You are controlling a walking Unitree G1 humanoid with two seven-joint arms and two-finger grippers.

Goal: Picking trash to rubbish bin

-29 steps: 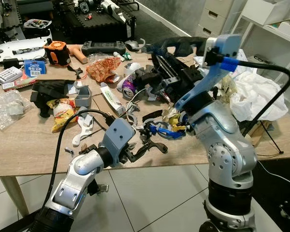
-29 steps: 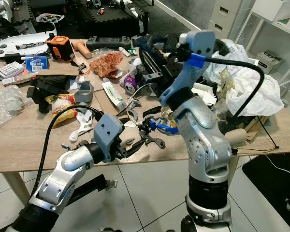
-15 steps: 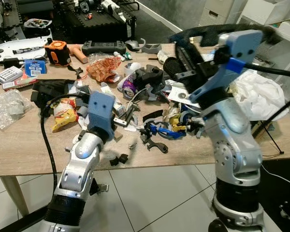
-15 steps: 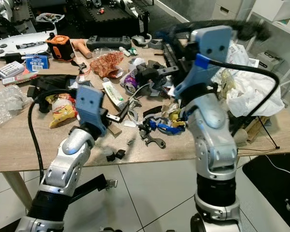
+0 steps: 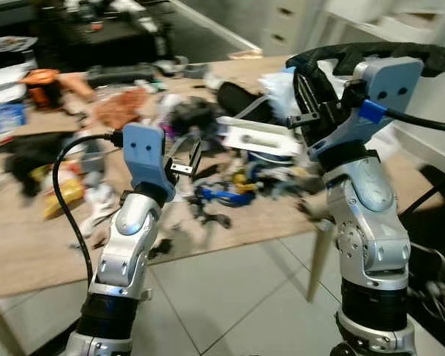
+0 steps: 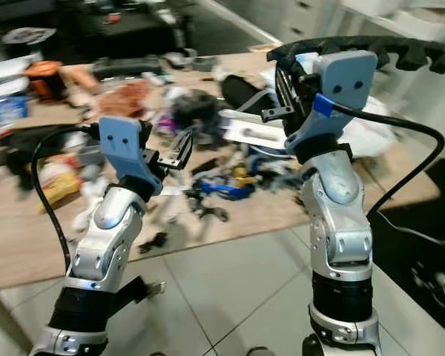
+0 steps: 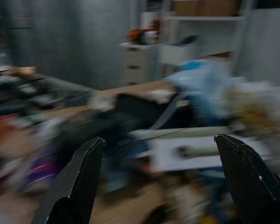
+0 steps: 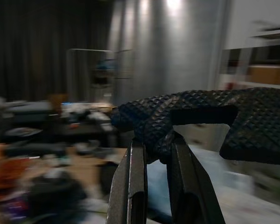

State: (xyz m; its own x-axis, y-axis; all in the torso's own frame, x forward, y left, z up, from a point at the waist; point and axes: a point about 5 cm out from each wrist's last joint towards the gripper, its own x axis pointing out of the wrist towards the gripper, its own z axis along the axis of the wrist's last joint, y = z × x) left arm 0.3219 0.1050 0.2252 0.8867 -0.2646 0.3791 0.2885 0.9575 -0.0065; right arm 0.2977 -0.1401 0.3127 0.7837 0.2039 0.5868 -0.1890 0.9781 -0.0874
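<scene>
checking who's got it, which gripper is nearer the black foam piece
Right. The right gripper is shut on the black foam piece, holding it up above the table. The left gripper is open, apart from it, over the clutter.

The foam strip [image 8: 200, 116] clamped in the right end effector [image 8: 151, 154] is black with a raised diamond pattern; the left end effector [image 7: 158, 182] has black fingers; beyond it lie a light wooden desk [image 5: 30, 245], blurred blue scraps [image 5: 222, 194] and pale grey floor tiles [image 5: 237, 297].

Head stereo pair high above the cluttered table [image 5: 30, 245]; wrist cameras low along black fingers [image 7: 77, 184], table shared.
</scene>
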